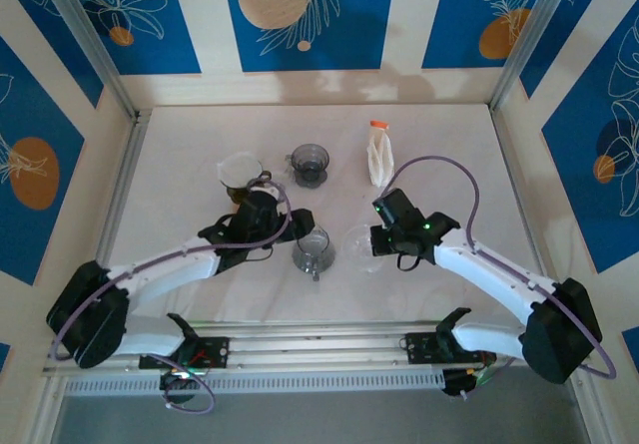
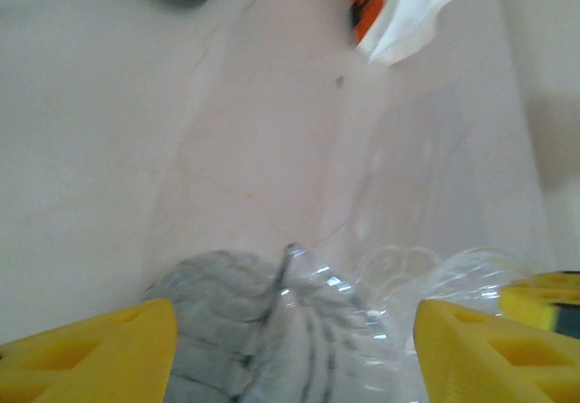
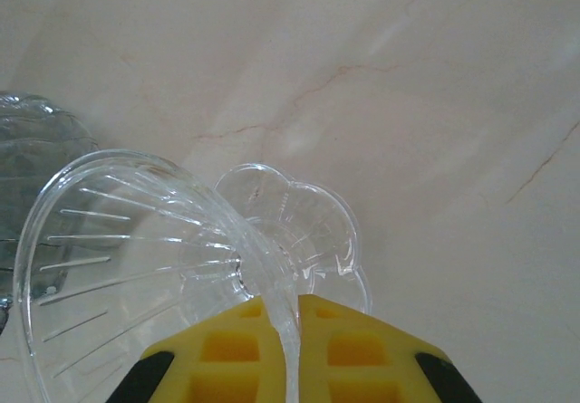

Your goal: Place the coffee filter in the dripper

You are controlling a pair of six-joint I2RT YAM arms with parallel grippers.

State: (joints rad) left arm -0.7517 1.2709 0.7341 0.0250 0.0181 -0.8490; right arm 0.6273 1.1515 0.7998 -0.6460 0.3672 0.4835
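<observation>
Coffee filter [image 1: 240, 171], a white paper cone, sits in the mouth of what looks like a brownish handled dripper [image 1: 258, 179], at 10 o'clock from the middle of the bench [image 1: 180, 165] and close to the left arm's wrist. Left end effector [image 2: 290, 358] has its yellow fingers [image 2: 91, 353] spread wide and empty, with a grey carafe [image 1: 313, 249] low between them. At 3 o'clock of that one, the right end effector [image 3: 290, 331] is clamped on the wall of a clear dripper [image 3: 136, 258], and a filter pack [image 1: 377, 155] lies at 1 o'clock.
</observation>
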